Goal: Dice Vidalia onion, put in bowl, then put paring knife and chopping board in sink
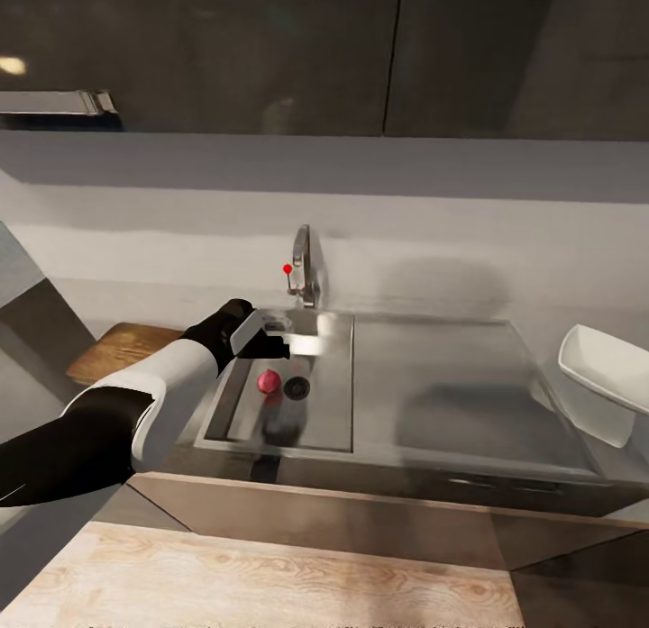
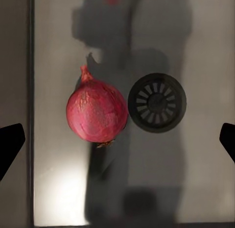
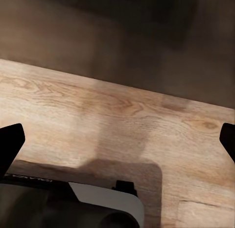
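Kitchen: steel sink (image 1: 424, 376) w/ tap (image 1: 305, 266), dark cabinets (image 1: 270, 51).

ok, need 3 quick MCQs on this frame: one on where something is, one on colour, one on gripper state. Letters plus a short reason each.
1. Where does the Vidalia onion lie?
A. on the chopping board
B. in the sink, beside the drain
C. in the bowl

2. What colour is the knob on the tap?
A. red
B. blue
C. green

3. How does the left gripper stand?
A. shut on the onion
B. open above the onion
C. shut on the tap

Key: 1 B, the onion rests on the floor of the sink next to the round drain. 2 A, a red dot shows at the tap's side. 3 B, in the left wrist view both fingertips sit wide apart with the onion between and below them, untouched.
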Tool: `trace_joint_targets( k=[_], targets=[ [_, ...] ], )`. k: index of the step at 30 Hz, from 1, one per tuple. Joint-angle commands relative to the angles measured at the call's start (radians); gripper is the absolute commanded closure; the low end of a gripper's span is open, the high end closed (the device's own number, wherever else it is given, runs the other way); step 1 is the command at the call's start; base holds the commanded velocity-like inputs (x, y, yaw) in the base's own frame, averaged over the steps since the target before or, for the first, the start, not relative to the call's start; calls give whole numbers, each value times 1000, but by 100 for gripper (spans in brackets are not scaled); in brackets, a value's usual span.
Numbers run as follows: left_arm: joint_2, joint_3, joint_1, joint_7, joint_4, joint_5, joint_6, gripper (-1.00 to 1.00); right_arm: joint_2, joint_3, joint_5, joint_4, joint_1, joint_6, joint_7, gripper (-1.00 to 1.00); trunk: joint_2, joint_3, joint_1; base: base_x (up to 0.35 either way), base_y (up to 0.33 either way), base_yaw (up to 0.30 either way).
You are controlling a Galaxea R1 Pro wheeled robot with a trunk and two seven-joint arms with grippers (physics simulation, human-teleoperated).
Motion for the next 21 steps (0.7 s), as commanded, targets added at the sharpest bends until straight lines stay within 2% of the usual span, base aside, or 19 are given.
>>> trace_joint_targets(
  k=[1,11,21],
  targets=[
    [0,-7,-1,7,-1,11,4,-100,0,-4,5,0,0,-3,3,-100,-2,-3,0,73,0,0],
    [0,-7,33,6,-5,11,4,-100,0,-4,6,0,0,-3,3,-100,-2,-19,0,106,0,0],
    [0,-7,36,5,-7,11,4,-100,1,-4,5,0,0,-3,3,-100,-2,-35,0,12,0,0]
  ],
)
